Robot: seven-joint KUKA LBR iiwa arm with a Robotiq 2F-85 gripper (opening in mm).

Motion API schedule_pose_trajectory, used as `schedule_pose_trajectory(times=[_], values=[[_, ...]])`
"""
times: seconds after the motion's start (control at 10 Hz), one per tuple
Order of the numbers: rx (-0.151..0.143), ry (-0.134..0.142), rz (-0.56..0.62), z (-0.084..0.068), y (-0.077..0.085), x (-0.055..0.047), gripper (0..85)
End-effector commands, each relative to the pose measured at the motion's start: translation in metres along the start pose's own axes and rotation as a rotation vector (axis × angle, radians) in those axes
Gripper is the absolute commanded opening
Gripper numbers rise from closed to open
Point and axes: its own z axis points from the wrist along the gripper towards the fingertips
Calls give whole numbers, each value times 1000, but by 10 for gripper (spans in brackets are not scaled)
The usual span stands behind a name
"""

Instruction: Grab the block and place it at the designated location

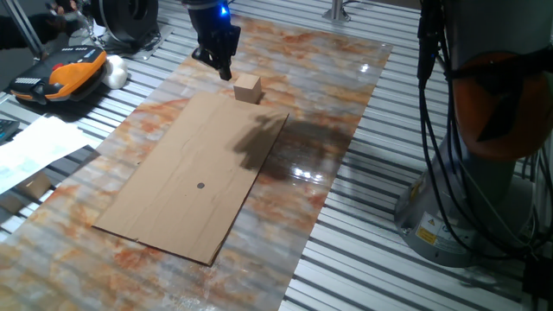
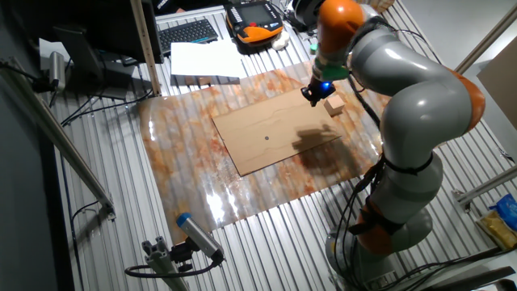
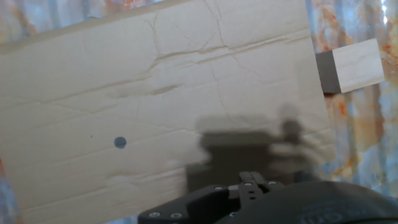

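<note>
End effector [image 1: 223, 67] above, block [image 1: 247, 88] just beside

- An orange-and-black teach pendant [image 1: 65, 73] is lying at ten o'clock.
- A white ball [image 1: 116, 72] is sitting just beside it.
- White paper sheets [image 1: 30, 149] are lying at nine o'clock.
- A black keyboard [image 2: 187, 33] is resting at twelve o'clock in the other fixed view.

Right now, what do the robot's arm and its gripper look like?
The arm has thick rounded grey segments with orange joint rings, and black cables run down beside its base. The gripper is black and compact, with a small blue light glowing above it. No markings are readable.
</note>
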Motion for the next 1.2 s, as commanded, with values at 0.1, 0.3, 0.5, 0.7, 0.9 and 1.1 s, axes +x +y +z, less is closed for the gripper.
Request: schedule_pose_trajectory(times=[0.1, 0.3, 0.5, 0.7, 0.9, 1.1], values=[[-1, -5, 37, -1, 0, 0, 0], [6, -20, 68, -1, 0, 0, 0], [47, -46, 126, -1, 0, 0, 0], [41, -49, 140, -1, 0, 0, 0], [-1, -62, 121, -1, 0, 0, 0], [-23, -80, 128, -1, 0, 0, 0]])
